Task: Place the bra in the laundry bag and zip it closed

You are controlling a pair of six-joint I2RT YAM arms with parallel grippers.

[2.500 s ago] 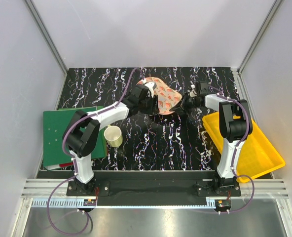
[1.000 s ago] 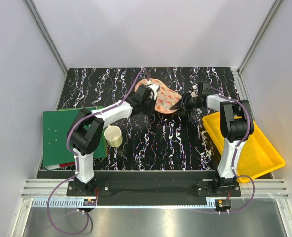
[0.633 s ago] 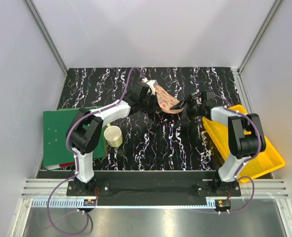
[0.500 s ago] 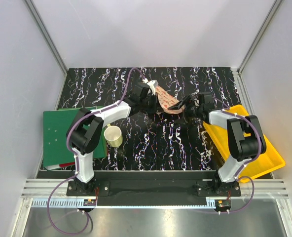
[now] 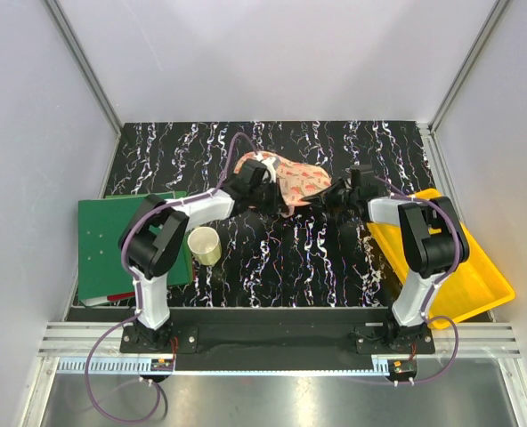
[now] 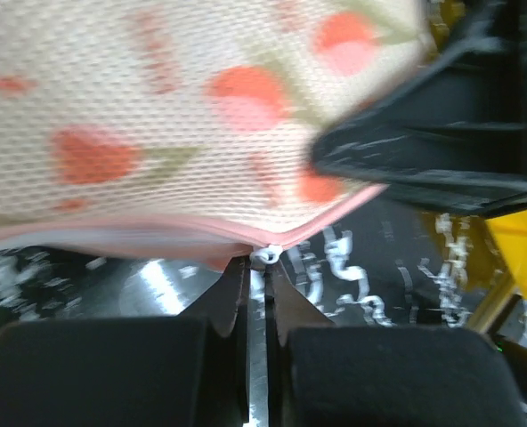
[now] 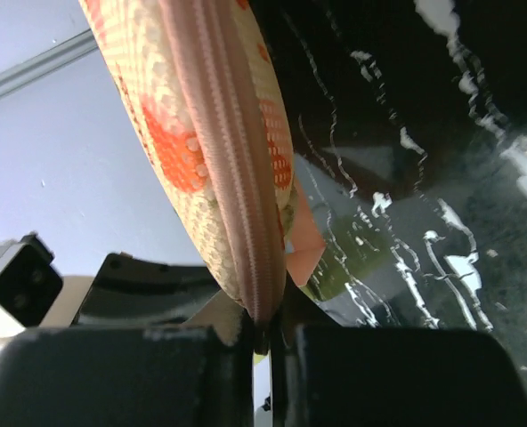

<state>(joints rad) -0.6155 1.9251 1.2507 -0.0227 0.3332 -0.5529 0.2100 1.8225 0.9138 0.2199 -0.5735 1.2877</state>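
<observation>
Far-middle of desk, left jaws: the left gripper (image 6: pixel 265 267) is pinched shut on the small white zip pull (image 6: pixel 264 257) at the bag's lower seam.
Right jaws: the right gripper (image 7: pixel 263 334) is clamped on the narrow end of the zip seam, with only a thin fold of cloth between the tips.
Held item: the peach-pink, red-marked padded mesh laundry bag (image 5: pixel 295 181) spans the gap between the two grippers. In the wrist views it seems lifted off the black marbled desk (image 5: pixel 272 267).
Zip: the pink tape reads closed along the stretch seen from the right wrist. I cannot tell whether the pull has reached its stop.
Bra: no red lace shows in any view. I judge the bra to be inside the bag, unconfirmed.
Surroundings: a yellow plastic tray (image 5: pixel 459 267) lies along the right edge, just beside the right arm.
Risk 1: the pull is tiny, so a sideways tug could slip it out of the left tips.
Risk 2: the right hold is shallow. If it lets go, the bag swings on the pull and zipping loses its counter-tension.
Risk 3: mesh lining or a strap caught in the teeth would jam the slider, and forcing it could tear the fabric.
Risk 4: a dropped bag could land against the tray rim.
</observation>
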